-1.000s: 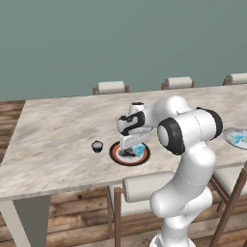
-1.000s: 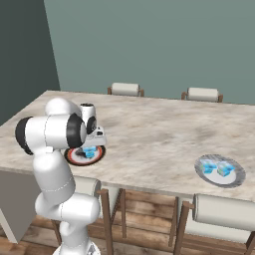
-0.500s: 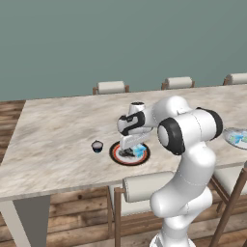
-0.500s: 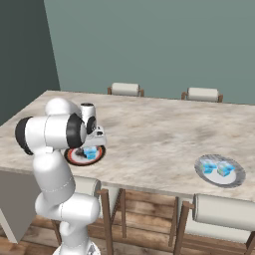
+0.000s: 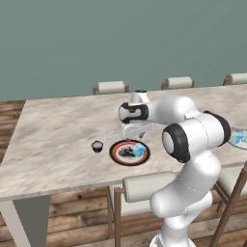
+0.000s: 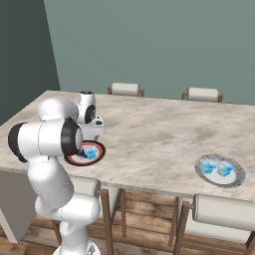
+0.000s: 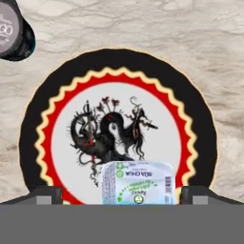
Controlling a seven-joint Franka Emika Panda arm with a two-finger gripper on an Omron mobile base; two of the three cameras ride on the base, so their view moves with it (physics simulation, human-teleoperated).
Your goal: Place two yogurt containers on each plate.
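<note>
Your gripper (image 7: 122,194) hangs just above the black-rimmed plate (image 7: 47,102), fingers (image 7: 45,194) spread wide with a light blue yogurt cup (image 7: 138,182) sitting between them on the plate's right side, gripped by neither. Just off the plate's rim you'll see the dark blue yogurt cup (image 7: 14,31) standing on the marble table (image 5: 58,130). Well along the table to your right, the pale grey plate (image 6: 238,174) carries two light blue cups (image 6: 218,168) side by side.

I am working in a home dining area, facing a long marble-look table (image 5: 58,140), cushioned wooden chairs (image 6: 124,89) lining it, plank floor, teal wall
</note>
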